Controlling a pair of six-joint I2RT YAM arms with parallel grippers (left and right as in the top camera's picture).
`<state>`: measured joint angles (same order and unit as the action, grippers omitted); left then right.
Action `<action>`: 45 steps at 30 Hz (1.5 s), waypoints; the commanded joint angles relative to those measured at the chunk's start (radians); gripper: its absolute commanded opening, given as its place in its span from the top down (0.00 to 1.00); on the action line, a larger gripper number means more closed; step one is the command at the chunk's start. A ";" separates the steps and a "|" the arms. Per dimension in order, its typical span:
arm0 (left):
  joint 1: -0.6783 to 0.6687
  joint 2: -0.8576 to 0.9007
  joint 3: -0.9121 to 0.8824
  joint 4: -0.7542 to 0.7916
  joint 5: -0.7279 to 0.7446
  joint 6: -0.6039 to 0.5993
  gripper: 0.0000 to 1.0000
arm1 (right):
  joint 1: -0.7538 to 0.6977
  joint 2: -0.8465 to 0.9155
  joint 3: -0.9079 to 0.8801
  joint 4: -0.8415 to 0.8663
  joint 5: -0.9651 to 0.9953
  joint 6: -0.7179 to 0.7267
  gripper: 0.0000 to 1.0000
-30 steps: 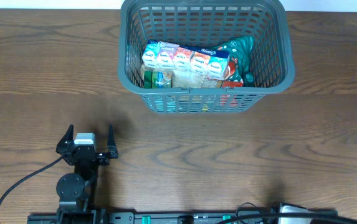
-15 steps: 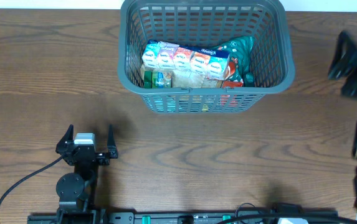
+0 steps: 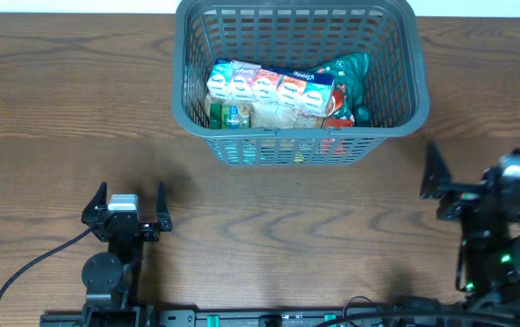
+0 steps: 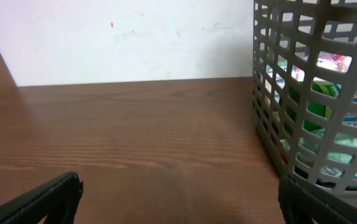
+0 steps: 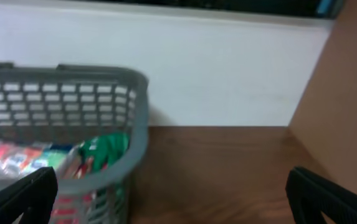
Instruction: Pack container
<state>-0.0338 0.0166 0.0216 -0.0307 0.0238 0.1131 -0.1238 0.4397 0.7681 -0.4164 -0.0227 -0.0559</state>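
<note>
The container (image 3: 183,100), a large dark grey lattice basket, stands at the back centre of the table. It holds a row of tissue packs (image 3: 269,88), a green packet (image 3: 346,71) and other wrapped goods. My left gripper (image 3: 132,193) is open and empty, low over the table at the front left, well short of the basket. In the left wrist view the basket (image 4: 309,93) is at the right. My right gripper (image 3: 514,173) is open and empty at the right, in front of and beside the basket. In the right wrist view the basket's corner (image 5: 138,124) is at the left.
The brown wooden table (image 3: 296,227) runs under both arms. A white wall (image 4: 134,37) stands behind the table. A black cable (image 3: 24,272) trails from the left gripper at the front left.
My right arm has come in from the far right edge and moved down and left to the table's right side. The left arm and the basket have not moved.
</note>
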 commanded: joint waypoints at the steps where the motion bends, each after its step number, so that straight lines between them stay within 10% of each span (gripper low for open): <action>1: 0.005 -0.005 -0.018 -0.040 -0.008 0.018 0.01 | 0.019 -0.082 -0.122 0.051 -0.090 -0.013 0.01; 45: 0.005 -0.005 -0.018 -0.040 -0.009 0.018 0.01 | 0.071 -0.338 -0.711 0.428 -0.162 0.006 0.01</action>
<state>-0.0338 0.0166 0.0216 -0.0307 0.0238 0.1131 -0.0776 0.1101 0.0669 0.0090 -0.1757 -0.0589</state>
